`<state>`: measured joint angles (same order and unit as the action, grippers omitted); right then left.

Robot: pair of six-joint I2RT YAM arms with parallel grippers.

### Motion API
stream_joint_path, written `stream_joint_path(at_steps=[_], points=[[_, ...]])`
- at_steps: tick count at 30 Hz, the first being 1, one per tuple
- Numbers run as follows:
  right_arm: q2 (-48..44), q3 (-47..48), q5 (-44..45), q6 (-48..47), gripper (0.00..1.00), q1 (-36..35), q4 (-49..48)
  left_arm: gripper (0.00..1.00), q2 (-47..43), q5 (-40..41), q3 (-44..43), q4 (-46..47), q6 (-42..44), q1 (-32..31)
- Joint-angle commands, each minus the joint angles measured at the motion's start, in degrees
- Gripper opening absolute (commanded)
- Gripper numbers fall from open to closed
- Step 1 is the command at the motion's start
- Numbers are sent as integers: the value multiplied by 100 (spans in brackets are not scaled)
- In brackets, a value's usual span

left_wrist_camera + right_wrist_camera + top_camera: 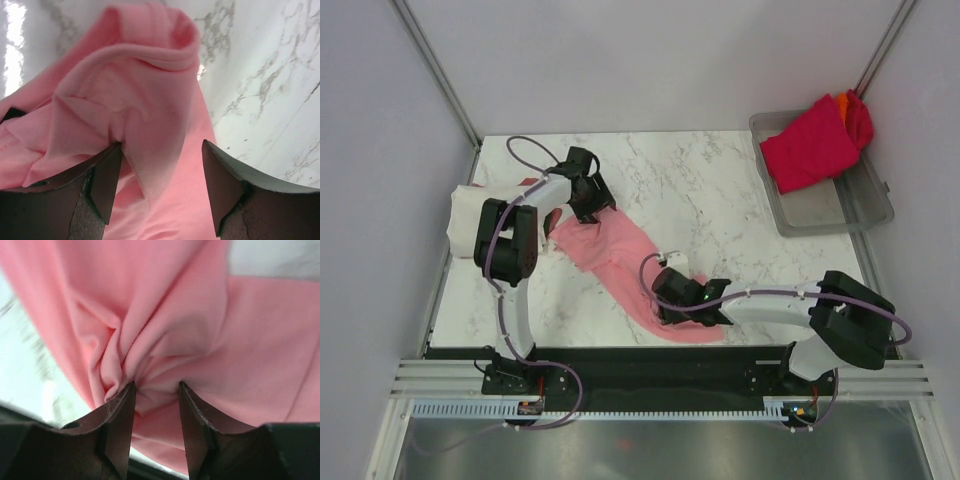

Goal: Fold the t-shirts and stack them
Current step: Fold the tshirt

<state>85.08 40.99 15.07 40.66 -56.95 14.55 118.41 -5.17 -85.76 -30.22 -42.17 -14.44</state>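
Observation:
A light pink t-shirt point(610, 250) lies crumpled in a diagonal band across the marble table. My left gripper point(590, 205) is at its far left end, jaws open and straddling the cloth point(150, 90), with a fold against the left finger point(102, 185). My right gripper point(672, 300) is at its near end, jaws part open and opening over the pink cloth point(225, 340), with wrinkles running into the gap point(156, 387). A folded cream-white shirt point(467, 205) lies at the far left, partly behind the left arm. A crimson shirt point(810, 145) and an orange one point(860, 110) lie at the back right.
A grey translucent plastic tray point(850, 205) at the back right holds the crimson and orange shirts. A black strip and metal rail run along the table's near edge point(640, 360). White walls close in the left, back and right sides.

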Motion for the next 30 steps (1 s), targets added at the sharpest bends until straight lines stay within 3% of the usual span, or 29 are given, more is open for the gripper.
stream_joint_path(at_steps=[1, 2, 5, 10, 16, 21, 26, 30], points=[[447, 224, -583, 969, 48, -956, 198, 72, 533, -116, -510, -37, 350, -226], [518, 373, -628, 1004, 49, -1376, 172, 72, 621, -125, -608, -37, 368, -252], [545, 1084, -952, 970, 52, -1749, 171, 72, 815, -134, -854, -37, 464, -261], [-235, 1630, -900, 540, 66, -1478, 584, 74, 763, -221, -935, -19, 754, -261], [-685, 1807, -1435, -295, 70, -20, 699, 82, -290, -327, -277, 560, 763, -253], [-423, 2237, -1998, -989, 68, 1325, 568, 85, -1326, -90, 5, 587, 764, -244], [745, 3052, -3261, -1280, 65, 2335, 163, 86, -2172, 95, 419, 307, 570, -200], [2000, 3818, -3773, -1307, 63, 2732, -83, 86, -2910, 201, 1190, 200, 465, -147]])
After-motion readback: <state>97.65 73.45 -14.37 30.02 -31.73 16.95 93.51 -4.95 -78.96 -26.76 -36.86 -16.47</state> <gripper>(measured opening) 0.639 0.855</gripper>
